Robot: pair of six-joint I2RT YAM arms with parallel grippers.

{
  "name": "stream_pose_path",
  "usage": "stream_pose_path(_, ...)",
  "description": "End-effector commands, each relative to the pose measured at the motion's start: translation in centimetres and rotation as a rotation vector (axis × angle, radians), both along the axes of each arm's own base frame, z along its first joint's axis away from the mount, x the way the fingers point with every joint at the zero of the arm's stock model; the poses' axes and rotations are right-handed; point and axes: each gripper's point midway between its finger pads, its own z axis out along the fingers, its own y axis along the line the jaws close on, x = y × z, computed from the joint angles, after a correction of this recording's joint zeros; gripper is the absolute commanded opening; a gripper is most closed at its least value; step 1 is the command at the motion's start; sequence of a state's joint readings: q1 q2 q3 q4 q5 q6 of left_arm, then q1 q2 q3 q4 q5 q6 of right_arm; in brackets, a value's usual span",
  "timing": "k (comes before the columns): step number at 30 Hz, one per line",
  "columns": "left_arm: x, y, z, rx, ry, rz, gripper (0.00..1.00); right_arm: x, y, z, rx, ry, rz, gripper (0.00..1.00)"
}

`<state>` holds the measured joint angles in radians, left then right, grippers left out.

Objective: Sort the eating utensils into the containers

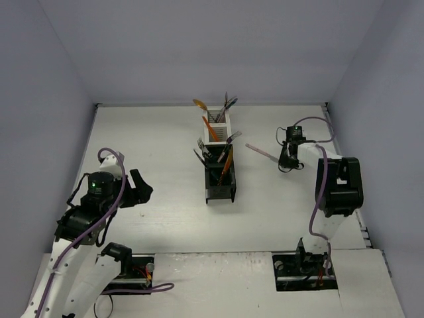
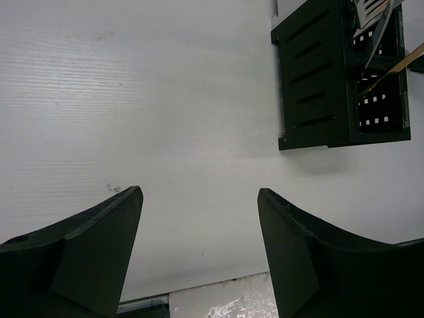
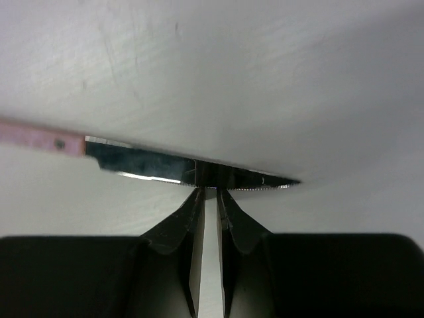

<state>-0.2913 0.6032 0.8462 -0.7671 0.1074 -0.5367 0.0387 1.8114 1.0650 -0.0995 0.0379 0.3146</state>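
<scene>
A knife [image 3: 142, 161] with a pink handle [image 1: 260, 152] and a silver serrated blade lies crosswise at the tips of my right gripper [image 3: 209, 188], which is shut without the blade between its fingers. In the top view my right gripper [image 1: 285, 161] is at the right of the table, and the knife sticks out from it to the left, toward the containers [image 1: 220, 187]. These stand in a row mid-table, white bins at the back and black ones [image 2: 317, 79] in front. Several utensils [image 1: 225, 159] stand in them, among them an orange spoon [image 1: 200, 104]. My left gripper [image 2: 199, 193] is open and holds nothing.
My left gripper [image 1: 142, 188] hangs over bare white table at the left, well apart from the bins. Grey walls close the table on three sides. The arm bases [image 1: 306, 271] and purple cables [image 1: 317, 199] sit at the near edge.
</scene>
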Motion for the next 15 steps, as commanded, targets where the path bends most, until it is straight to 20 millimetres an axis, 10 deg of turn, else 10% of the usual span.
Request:
stream_pose_path(1,0.9,0.0,0.5,0.004,-0.018,0.002,0.67,4.0,-2.5,1.3,-0.069,-0.054,-0.039,0.11)
stream_pose_path(9,1.4,0.2,0.4,0.034,-0.007,0.001,0.67,11.2,-1.2,2.4,-0.006,-0.145,0.007,0.14)
stream_pose_path(15,1.8,0.1,0.7,0.040,-0.016,-0.002,0.67,13.1,-0.8,6.3,0.017,-0.240,-0.025,0.22)
